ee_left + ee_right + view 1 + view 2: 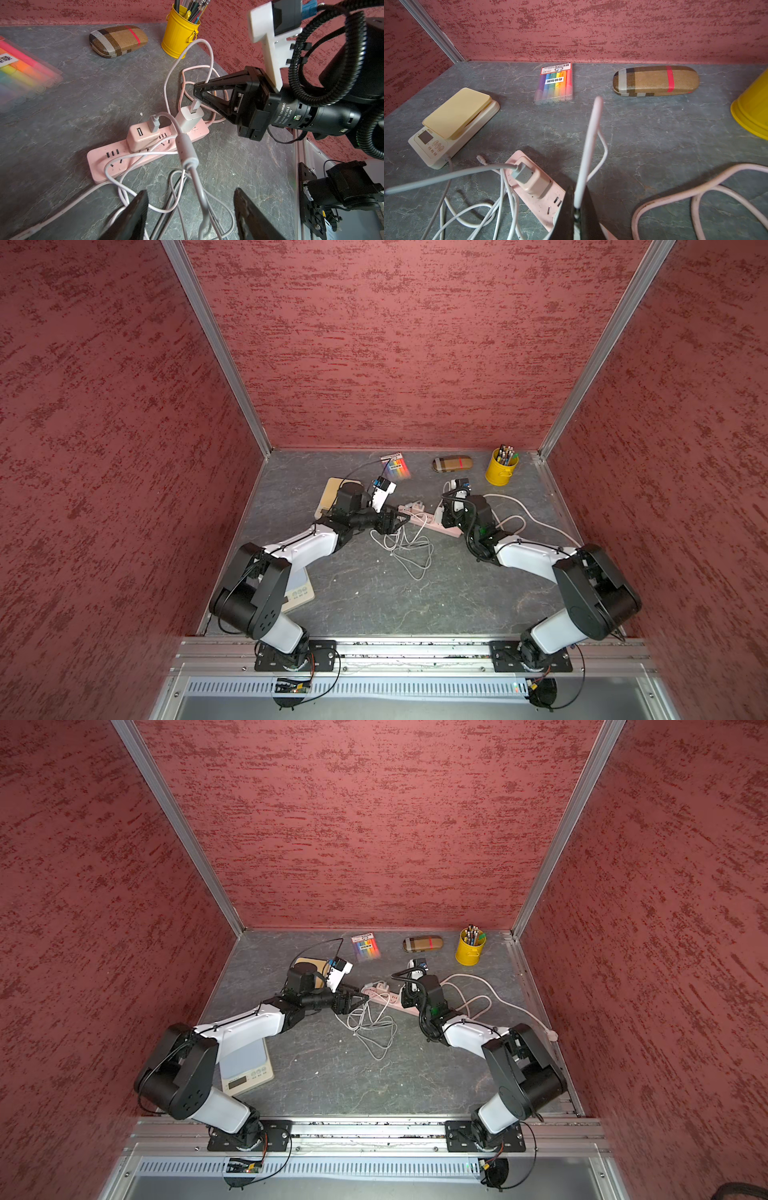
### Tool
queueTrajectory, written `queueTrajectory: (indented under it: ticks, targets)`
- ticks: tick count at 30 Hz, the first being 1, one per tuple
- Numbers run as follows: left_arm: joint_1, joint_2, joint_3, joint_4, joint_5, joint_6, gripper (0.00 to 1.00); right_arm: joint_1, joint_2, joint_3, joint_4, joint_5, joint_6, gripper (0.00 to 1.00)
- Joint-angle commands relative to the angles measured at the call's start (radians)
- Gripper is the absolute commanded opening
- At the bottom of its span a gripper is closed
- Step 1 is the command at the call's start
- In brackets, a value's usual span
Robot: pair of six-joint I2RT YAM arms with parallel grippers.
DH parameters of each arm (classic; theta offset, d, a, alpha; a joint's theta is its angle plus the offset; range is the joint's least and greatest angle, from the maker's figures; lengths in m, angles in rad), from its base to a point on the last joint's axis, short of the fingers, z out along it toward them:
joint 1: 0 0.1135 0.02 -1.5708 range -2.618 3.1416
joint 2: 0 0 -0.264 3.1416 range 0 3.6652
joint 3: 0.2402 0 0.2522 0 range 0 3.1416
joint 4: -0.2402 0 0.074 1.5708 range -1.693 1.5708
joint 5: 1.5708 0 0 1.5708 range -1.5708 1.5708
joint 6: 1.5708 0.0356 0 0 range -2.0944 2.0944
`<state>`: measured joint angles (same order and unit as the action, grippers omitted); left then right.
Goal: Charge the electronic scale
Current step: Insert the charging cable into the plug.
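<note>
Right gripper (196, 91), its black triangular jaws pinched shut on a thin white cable (589, 145) just above the plug, stands over the boxy white charger block (189, 119) seated in the pink power strip (94, 164). Left gripper (191, 218) hangs wide apart over tangled grey leads (187, 149). The cream, round-cornered electronic scale (452, 124) lies flat towards the far left corner, with open veined slate-grey tabletop (643, 135) around it and rough red walls (395, 344) on three sides.
</note>
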<state>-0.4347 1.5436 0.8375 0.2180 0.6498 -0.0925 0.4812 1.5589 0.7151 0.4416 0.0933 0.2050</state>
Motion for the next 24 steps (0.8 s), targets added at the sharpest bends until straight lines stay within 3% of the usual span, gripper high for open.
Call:
queueTrajectory:
  ticks: [1, 24]
  targets:
    - [0.011, -0.022, -0.020, 0.023, 0.009, 0.002, 0.66, 0.019, 0.024, 0.015, -0.071, 0.047, 0.014, 0.00]
    - [0.016, -0.039, -0.047, 0.040, 0.007, -0.005, 0.66, 0.085, 0.070, -0.085, -0.158, 0.107, 0.085, 0.00]
